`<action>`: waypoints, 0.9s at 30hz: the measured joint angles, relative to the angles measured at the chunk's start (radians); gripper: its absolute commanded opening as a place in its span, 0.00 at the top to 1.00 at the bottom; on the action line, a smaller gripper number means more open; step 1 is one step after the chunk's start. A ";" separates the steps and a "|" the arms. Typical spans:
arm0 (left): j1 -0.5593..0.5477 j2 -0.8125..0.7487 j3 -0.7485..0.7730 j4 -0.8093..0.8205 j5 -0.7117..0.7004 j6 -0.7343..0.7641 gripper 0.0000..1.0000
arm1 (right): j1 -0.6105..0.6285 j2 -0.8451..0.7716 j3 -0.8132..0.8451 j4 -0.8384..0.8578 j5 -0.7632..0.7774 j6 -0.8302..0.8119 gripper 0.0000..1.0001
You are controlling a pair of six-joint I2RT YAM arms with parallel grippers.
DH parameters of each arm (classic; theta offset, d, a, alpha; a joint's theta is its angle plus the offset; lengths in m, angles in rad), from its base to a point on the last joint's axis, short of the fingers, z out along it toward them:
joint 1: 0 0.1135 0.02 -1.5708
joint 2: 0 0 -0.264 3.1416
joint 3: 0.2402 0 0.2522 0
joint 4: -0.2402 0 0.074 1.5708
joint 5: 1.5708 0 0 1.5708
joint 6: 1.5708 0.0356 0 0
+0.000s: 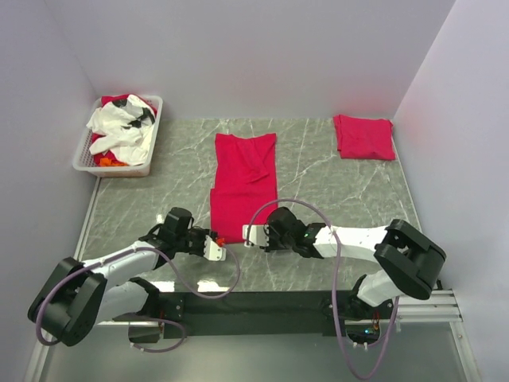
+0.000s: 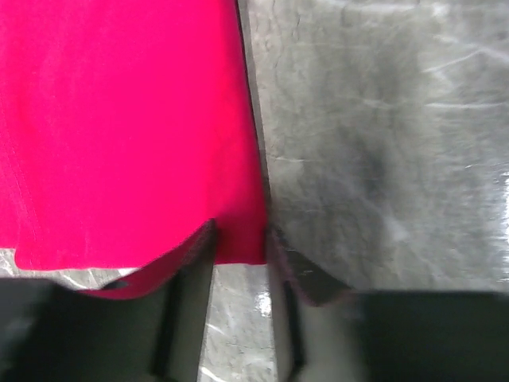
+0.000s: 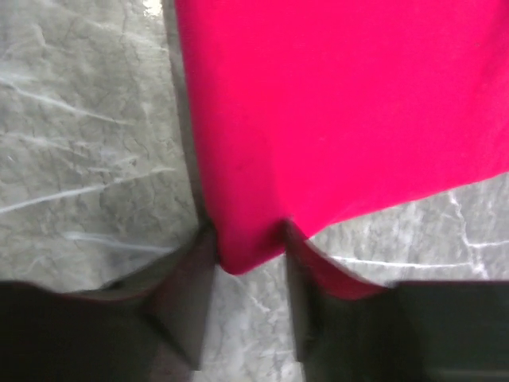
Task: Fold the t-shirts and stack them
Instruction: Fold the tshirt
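Two near hem corners of the t-shirt (image 1: pixel 242 179), flat at mid-worktop (image 1: pixel 342 191) and likely soft and limp, lie between part-open jaws of left gripper (image 2: pixel 241 239) and right gripper (image 3: pixel 248 239): pinch there.

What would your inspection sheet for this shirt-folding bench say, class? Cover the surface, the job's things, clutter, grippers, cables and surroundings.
Surface: grey marbled table, no spills seen.
Job's things: red shirt lies in the centre, folded lengthwise; second shirt sits folded small at the far right.
Clutter: white basket at the far left, holding white and red cloth.
Grippers: left gripper open around the centre shirt's near left corner; right gripper open around its near right corner.
Cables: left cable and right cable loop loose off the arms.
Surroundings: plain pale walls on three sides.
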 measured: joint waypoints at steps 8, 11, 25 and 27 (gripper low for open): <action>-0.003 -0.023 0.018 -0.068 -0.016 0.022 0.99 | 0.002 0.007 0.015 -0.040 -0.006 0.018 1.00; -0.003 -0.098 0.049 -0.166 0.008 0.022 0.99 | 0.002 -0.061 0.019 -0.122 -0.042 0.037 1.00; -0.003 -0.394 0.347 -0.800 0.259 0.028 0.99 | 0.092 -0.462 0.127 -0.577 -0.221 0.100 1.00; -0.003 -0.426 0.382 -0.890 0.297 0.034 0.99 | 0.125 -0.511 0.138 -0.628 -0.247 0.106 1.00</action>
